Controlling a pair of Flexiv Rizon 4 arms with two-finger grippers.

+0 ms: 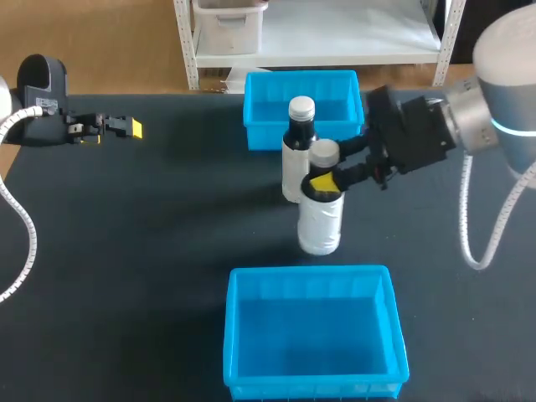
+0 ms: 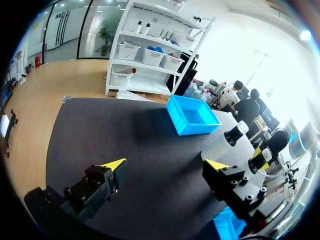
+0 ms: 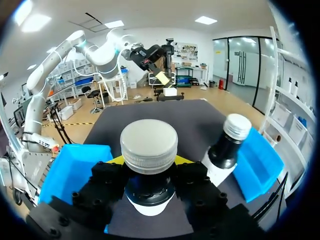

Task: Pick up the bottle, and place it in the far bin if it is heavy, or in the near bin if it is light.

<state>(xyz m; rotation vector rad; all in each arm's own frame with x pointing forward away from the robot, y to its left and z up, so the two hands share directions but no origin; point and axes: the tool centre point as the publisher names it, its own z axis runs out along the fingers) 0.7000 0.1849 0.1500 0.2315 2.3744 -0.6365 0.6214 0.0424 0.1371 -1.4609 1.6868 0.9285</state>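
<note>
Two white bottles with black necks and silver caps are mid-table between the bins. My right gripper is shut on the neck of the nearer bottle, which is being lifted off the table. In the right wrist view its cap rises between the fingers of my right gripper. The second bottle stands close behind it, toward the far bin. The near bin lies in front. My left gripper hovers open at the far left of the table, its own view showing the two tips of my left gripper wide apart.
The second bottle almost touches the held one, beside my right fingers. Both blue bins look empty. Dark table surface stretches to the left of the bottles.
</note>
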